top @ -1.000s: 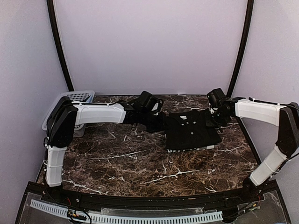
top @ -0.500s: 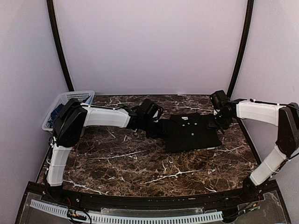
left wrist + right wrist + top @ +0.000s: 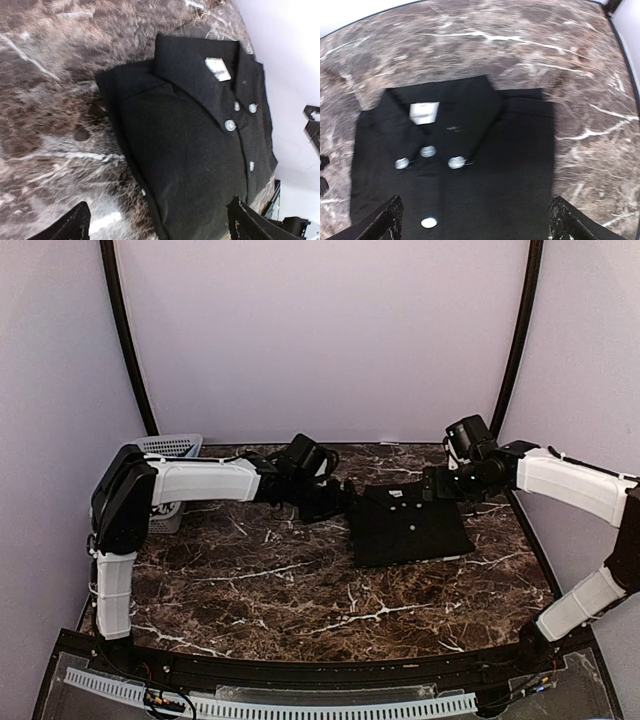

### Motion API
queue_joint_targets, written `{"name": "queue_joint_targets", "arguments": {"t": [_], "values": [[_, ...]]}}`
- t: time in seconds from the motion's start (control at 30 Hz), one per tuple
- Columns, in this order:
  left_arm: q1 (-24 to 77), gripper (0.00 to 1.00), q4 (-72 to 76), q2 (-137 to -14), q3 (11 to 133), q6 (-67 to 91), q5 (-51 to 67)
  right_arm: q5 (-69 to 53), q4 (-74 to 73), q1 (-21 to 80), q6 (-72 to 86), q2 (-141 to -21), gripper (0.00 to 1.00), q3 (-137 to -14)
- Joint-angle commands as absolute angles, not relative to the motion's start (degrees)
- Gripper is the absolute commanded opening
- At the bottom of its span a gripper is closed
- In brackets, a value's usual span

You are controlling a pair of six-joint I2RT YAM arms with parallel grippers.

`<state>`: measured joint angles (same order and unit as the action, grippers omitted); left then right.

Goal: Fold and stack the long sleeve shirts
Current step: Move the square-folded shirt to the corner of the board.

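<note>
Right of centre in the top view, black shirt (image 3: 410,527) lies folded, long axis left-right. My left gripper (image 3: 337,502) sits off its upper-left corner, right gripper (image 3: 441,486) off upper-right; both jaws spread, empty.

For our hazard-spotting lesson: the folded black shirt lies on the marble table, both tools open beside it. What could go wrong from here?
The left tool and right tool hang open close to the side edges of the black shirt; pulling away, a finger might snag cloth and drag the fold open. The layered edge seen in the left wrist view looks loose and might slip apart.
</note>
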<state>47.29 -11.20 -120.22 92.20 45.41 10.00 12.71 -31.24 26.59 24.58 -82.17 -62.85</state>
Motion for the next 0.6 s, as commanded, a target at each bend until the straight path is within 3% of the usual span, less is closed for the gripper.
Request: {"name": "queue_joint_targets", "arguments": {"t": [0.0,0.33,0.57], "values": [[44.96,0.99,-11.74,-109.52,87.45,42.30,7.22,7.40,-27.84,31.80,26.97,-80.60,0.99,-63.84],[39.60,0.99,-11.14,-93.82,74.69,40.55,4.93,2.13,-21.53,48.70,37.65,-84.12,0.99,-63.52],[38.15,0.99,-12.55,-87.30,69.91,39.56,3.18,-0.88,-19.45,58.75,49.92,-93.23,0.99,-66.10]]}}
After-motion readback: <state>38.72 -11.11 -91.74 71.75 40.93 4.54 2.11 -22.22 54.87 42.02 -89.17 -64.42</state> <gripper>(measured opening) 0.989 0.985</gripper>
